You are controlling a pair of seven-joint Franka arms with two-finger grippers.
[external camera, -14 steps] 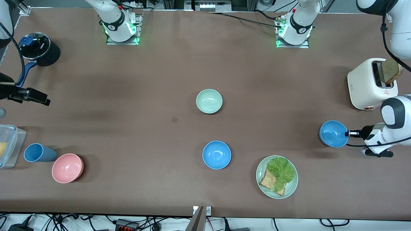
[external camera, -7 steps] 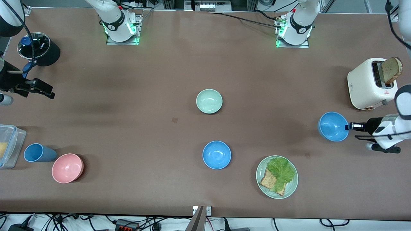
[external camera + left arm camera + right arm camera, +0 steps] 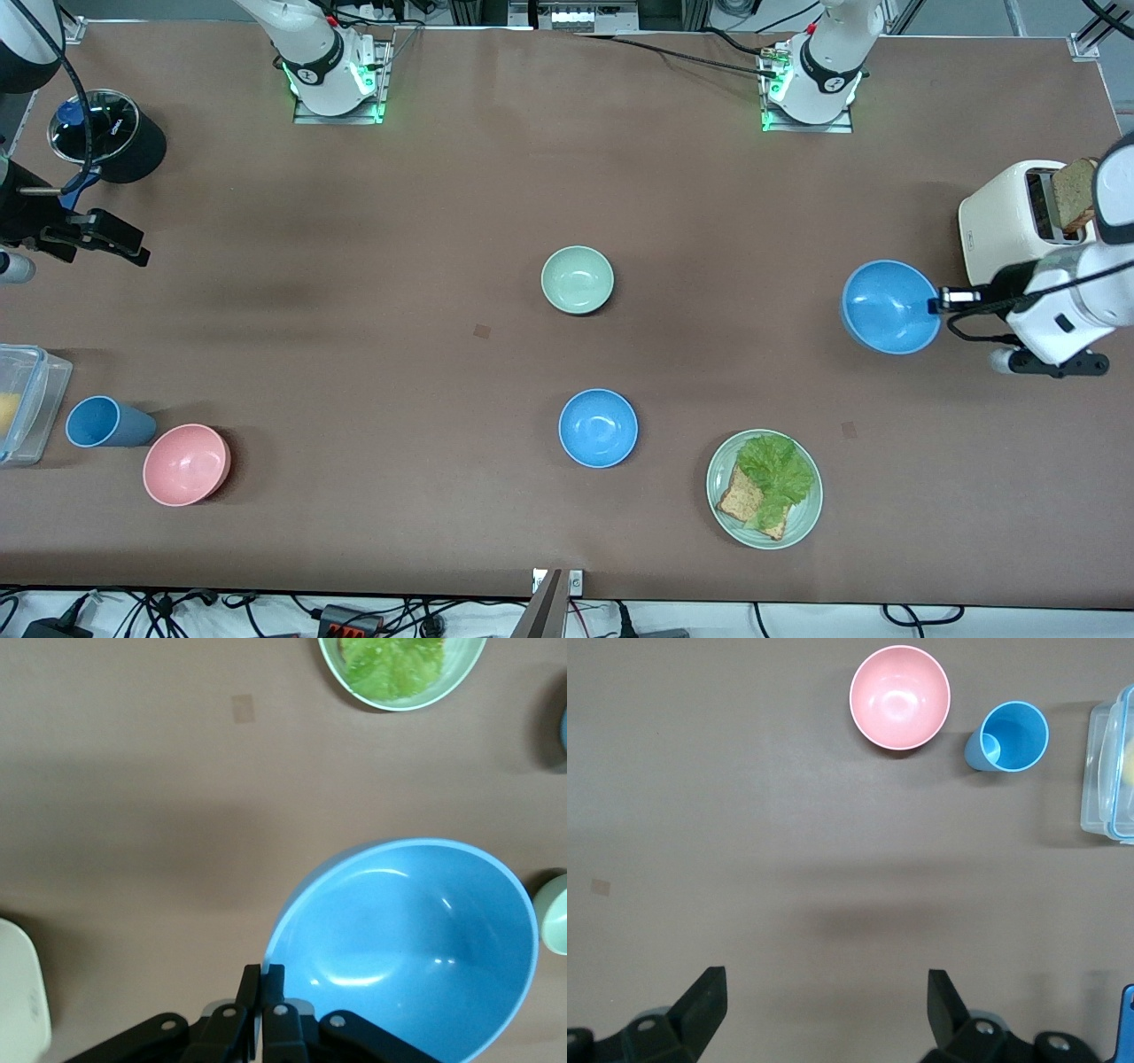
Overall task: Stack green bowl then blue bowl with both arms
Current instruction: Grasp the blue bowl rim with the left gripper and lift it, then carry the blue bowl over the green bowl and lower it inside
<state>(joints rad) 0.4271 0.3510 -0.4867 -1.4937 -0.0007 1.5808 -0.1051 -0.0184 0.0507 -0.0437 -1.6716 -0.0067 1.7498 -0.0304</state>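
The green bowl (image 3: 577, 279) sits upright mid-table. One blue bowl (image 3: 598, 428) sits nearer to the front camera than it. My left gripper (image 3: 935, 305) is shut on the rim of the second blue bowl (image 3: 889, 307) and holds it tilted in the air over bare table beside the toaster. In the left wrist view the fingers (image 3: 263, 974) pinch that bowl's rim (image 3: 416, 948), and the green bowl's edge (image 3: 555, 914) shows. My right gripper (image 3: 824, 985) is open and empty, up over the right arm's end of the table (image 3: 124, 246).
A white toaster (image 3: 1014, 232) with toast stands at the left arm's end. A green plate (image 3: 802, 523) holds lettuce and toast. A pink bowl (image 3: 186, 463), a blue cup (image 3: 102, 422), a clear container (image 3: 25, 403) and a black pot (image 3: 108, 135) are at the right arm's end.
My left gripper has lifted the blue bowl higher and carried it toward the toaster and the table's middle. My right gripper has shifted a little toward the black pot.
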